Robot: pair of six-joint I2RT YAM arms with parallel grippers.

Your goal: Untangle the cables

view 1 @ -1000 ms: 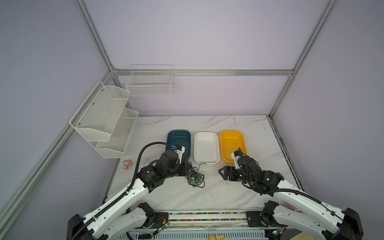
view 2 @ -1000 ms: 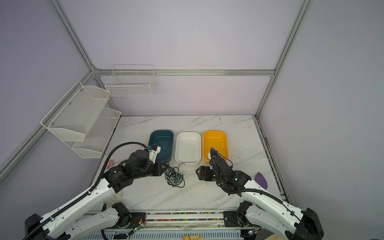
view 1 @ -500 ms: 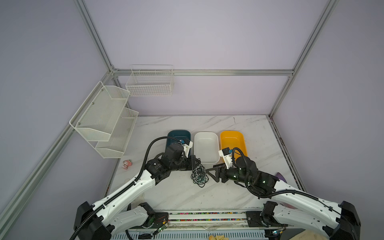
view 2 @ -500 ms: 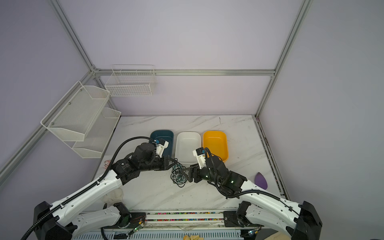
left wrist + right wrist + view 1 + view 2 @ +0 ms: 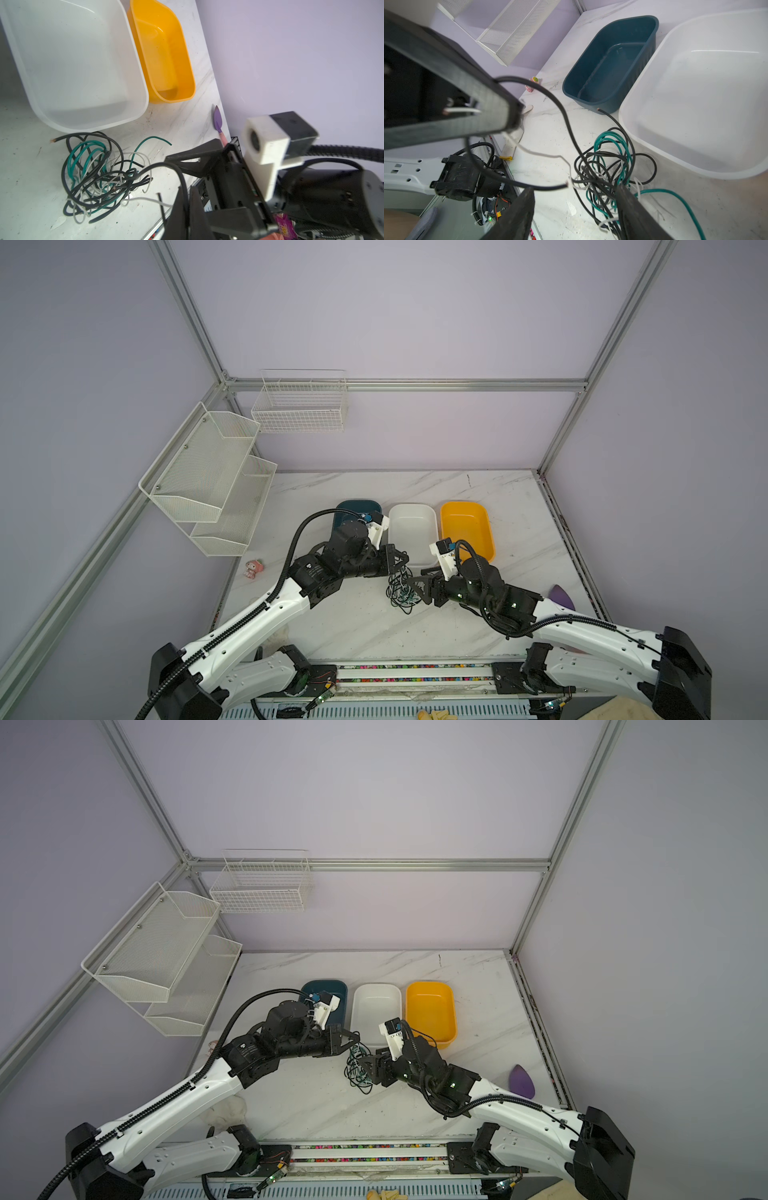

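Left wrist view: cables (image 5: 108,178) heaped just outside white bin (image 5: 72,62).

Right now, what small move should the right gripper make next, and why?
Probably close the right gripper on the cables: its open jaws straddle the tangle's edge, while the left gripper, shut, holds a white strand leading out of it.

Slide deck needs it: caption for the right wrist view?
Left gripper shut on strands of the cables, open right gripper reaching over the tangle beside the white tub.
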